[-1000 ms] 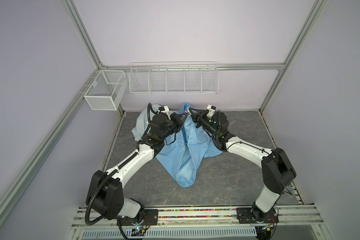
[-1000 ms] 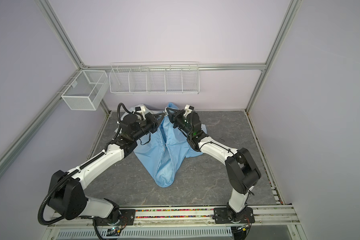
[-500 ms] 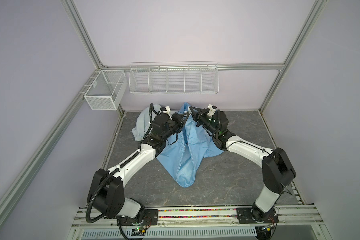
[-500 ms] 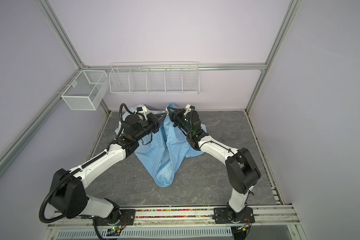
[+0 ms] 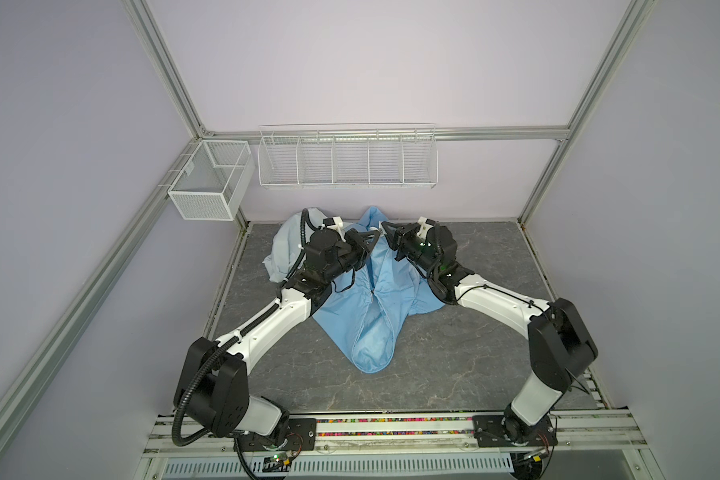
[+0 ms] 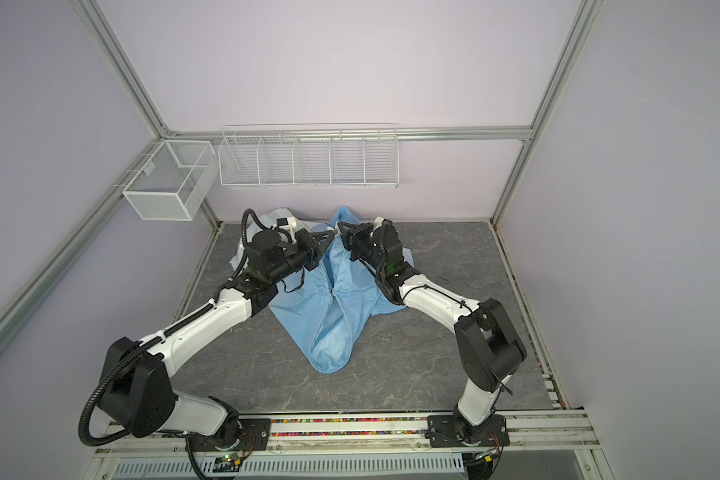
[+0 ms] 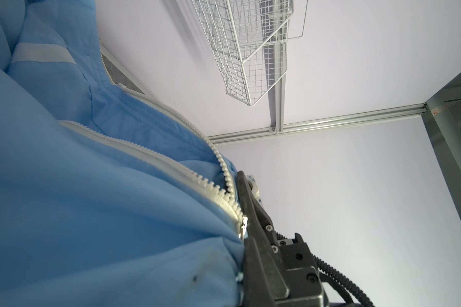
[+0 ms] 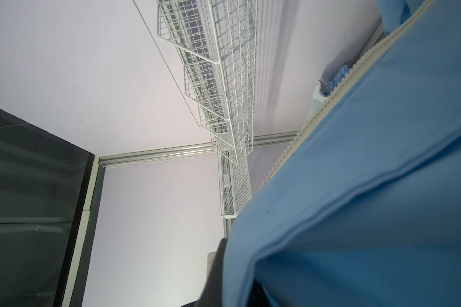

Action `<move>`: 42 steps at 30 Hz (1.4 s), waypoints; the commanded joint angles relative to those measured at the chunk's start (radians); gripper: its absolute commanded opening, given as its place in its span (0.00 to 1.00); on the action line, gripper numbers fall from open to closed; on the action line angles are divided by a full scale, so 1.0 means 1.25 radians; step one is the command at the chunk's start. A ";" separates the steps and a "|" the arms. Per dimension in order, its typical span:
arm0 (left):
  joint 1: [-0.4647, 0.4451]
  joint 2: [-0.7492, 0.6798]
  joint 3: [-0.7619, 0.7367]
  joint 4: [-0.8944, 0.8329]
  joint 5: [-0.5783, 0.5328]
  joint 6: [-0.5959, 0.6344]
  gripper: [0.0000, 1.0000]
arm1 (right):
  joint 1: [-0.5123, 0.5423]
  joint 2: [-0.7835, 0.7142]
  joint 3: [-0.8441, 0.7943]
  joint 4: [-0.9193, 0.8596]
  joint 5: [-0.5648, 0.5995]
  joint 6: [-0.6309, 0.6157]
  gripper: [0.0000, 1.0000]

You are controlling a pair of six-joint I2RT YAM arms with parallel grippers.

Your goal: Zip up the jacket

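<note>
The light-blue jacket (image 5: 375, 320) (image 6: 333, 320) lies on the grey table (image 5: 474, 353), its upper part lifted off the surface between both grippers. A pale whitish part (image 5: 285, 245) trails to the back left. My left gripper (image 5: 373, 237) (image 6: 330, 237) is shut on the jacket at the zipper slider (image 7: 244, 226), with one dark finger (image 7: 253, 210) beside the white zipper teeth (image 7: 155, 156). Above the slider the two rows stand apart. My right gripper (image 5: 385, 227) (image 6: 341, 226) is shut on the jacket's front edge. Fabric (image 8: 357, 212) hides its jaws except one finger (image 8: 216, 265).
A white wire rack (image 5: 347, 158) hangs on the back wall above the jacket. A mesh box (image 5: 208, 183) is fixed at the back left corner. Aluminium frame posts line the table's sides, and the arms' base rail (image 5: 391, 432) runs along the front.
My left gripper has shifted slightly toward the right gripper, keeping hold of the jacket. The right gripper has sunk a little and tilted.
</note>
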 commanded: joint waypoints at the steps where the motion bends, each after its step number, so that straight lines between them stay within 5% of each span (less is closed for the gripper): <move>1: -0.001 -0.027 0.032 -0.042 0.103 -0.015 0.00 | -0.014 -0.044 -0.011 -0.098 0.008 0.076 0.07; 15: 0.004 -0.009 0.079 -0.235 0.225 -0.063 0.00 | -0.026 -0.101 0.041 -0.454 -0.071 0.061 0.07; 30: 0.004 -0.012 0.069 -0.383 0.247 -0.022 0.00 | -0.038 -0.122 0.028 -0.487 -0.103 0.108 0.07; 42: 0.000 -0.004 0.058 -0.340 0.252 -0.050 0.00 | -0.039 -0.125 0.023 -0.510 -0.103 0.122 0.07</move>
